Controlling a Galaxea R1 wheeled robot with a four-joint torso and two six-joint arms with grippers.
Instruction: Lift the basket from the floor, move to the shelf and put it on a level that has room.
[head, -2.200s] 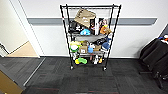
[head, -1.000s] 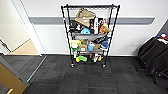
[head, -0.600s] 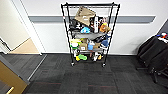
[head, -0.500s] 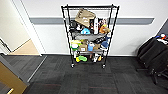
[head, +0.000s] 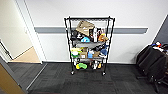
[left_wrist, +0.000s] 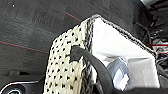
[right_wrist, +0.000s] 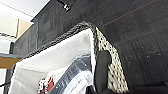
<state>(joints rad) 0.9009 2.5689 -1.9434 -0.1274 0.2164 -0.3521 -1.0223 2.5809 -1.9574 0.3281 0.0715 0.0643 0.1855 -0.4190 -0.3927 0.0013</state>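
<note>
The cream woven basket (left_wrist: 65, 72) with its dark braided rim and white lining hangs above the dark carpet floor (left_wrist: 27, 27). One of its dark loop handles (left_wrist: 85, 53) runs taut up into my left gripper (left_wrist: 105, 88). The other handle (right_wrist: 101, 65) of the basket (right_wrist: 50, 60) runs up into my right gripper (right_wrist: 98, 88). Packets lie inside the lining. In the head view the black wire shelf (head: 89, 45) stands ahead against the white wall. Its top level (head: 88, 18) is bare, and the lower tiers are crowded with boxes and toys.
An open doorway with tan flooring (head: 25, 56) lies to the left, with a wooden door edge (head: 7, 82) near me. Dark bags on a stand (head: 152, 62) sit at the right. Carpet floor (head: 87, 82) stretches between me and the shelf.
The whole head picture has shifted a little, so the camera has moved. The shelf stays near the middle and sits slightly lower in the picture.
</note>
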